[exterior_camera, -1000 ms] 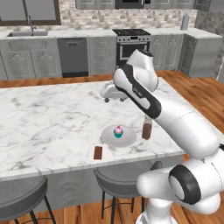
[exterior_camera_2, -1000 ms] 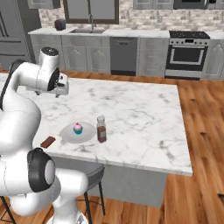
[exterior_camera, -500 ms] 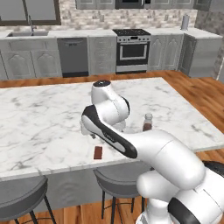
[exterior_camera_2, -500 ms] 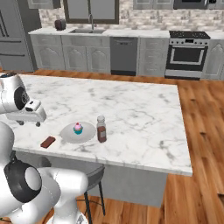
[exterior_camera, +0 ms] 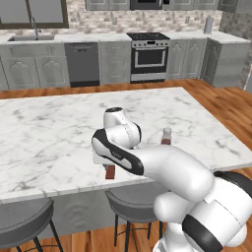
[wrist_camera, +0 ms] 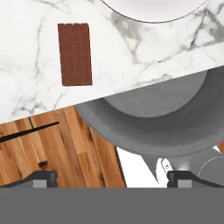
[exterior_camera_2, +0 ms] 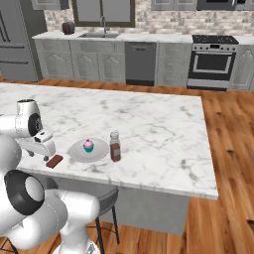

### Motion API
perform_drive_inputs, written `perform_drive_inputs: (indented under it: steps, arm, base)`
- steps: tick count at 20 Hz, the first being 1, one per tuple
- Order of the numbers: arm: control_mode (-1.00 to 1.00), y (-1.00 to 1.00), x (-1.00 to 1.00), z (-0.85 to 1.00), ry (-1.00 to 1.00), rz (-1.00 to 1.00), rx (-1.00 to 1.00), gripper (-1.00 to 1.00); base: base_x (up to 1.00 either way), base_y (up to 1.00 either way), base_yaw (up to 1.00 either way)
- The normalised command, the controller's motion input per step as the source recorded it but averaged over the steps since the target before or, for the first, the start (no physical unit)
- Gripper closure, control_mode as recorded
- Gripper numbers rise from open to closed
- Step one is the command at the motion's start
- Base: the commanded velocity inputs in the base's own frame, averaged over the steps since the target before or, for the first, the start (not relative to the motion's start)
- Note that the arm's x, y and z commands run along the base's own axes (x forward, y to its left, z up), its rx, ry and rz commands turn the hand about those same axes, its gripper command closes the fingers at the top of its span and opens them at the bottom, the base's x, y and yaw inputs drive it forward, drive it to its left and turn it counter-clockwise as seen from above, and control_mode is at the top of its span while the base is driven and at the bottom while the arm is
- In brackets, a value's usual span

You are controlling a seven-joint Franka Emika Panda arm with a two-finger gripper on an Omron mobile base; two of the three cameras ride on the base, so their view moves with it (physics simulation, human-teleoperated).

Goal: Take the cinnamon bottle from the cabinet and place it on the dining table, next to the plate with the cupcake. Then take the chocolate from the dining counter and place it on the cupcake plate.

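One white arm folds low over the near edge of the white marble dining table (exterior_camera_2: 149, 124), its gripper (exterior_camera_2: 42, 144) spread wide and empty above the flat dark reddish-brown chocolate bar (exterior_camera_2: 54, 161). Right of the bar sit the pale round plate (exterior_camera_2: 99, 151), the pink-frosted cupcake (exterior_camera_2: 89, 145), then the clear cinnamon bottle (exterior_camera_2: 115, 147). The hand view adds a grey round stool seat (wrist_camera: 162, 118) beneath the table edge.
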Motion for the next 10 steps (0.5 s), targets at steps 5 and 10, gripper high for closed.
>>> perform_drive_inputs:
  steps: [5,10]
  arm:
    - [-1.0,0.0,0.41,-0.41,0.0,-0.21,0.0,-1.0]
    - [-1.0,0.0,0.28,-0.5,-0.02,-0.13,0.0,-1.0]
  base:
    - [0.0,0.0,0.0]
    - [0.0,0.0,0.0]
